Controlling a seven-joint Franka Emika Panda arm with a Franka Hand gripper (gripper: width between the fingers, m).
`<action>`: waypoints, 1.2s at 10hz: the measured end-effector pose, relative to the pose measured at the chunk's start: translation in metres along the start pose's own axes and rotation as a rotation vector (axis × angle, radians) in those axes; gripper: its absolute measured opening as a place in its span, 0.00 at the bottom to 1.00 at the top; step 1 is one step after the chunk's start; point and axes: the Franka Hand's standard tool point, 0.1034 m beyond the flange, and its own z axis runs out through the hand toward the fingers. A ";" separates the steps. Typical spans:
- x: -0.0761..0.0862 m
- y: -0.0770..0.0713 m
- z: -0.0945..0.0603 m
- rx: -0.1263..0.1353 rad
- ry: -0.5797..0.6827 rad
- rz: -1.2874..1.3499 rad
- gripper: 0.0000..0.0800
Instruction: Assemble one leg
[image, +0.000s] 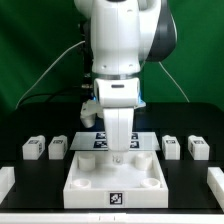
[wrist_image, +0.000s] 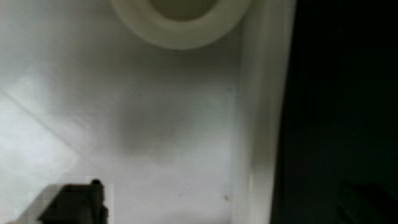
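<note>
Four legs, small white blocks with tags, lie on the black table in the exterior view: two on its left (image: 33, 147) (image: 58, 147) and two on its right (image: 171, 146) (image: 197, 148). My gripper (image: 120, 157) hangs low over the far middle of the large white square tray-like piece (image: 76, 176), apart from all the legs. In the wrist view the gripper (wrist_image: 210, 208) is open with the tray's far wall between its fingers. One dark finger (wrist_image: 71, 205) shows; the other is lost against the dark table. Below lie the tray's white floor (wrist_image: 143, 120) and a round socket (wrist_image: 178, 18).
The marker board (image: 98, 139) lies flat behind the tray, partly hidden by my arm. White parts stand at the front left edge (image: 5, 181) and front right edge (image: 215, 181) of the exterior view. A green curtain and cables are behind.
</note>
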 end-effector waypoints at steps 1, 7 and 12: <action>0.000 0.000 0.000 0.002 0.000 0.015 0.81; -0.001 0.001 0.000 -0.001 0.000 0.017 0.10; -0.001 0.001 0.000 -0.003 0.000 0.018 0.07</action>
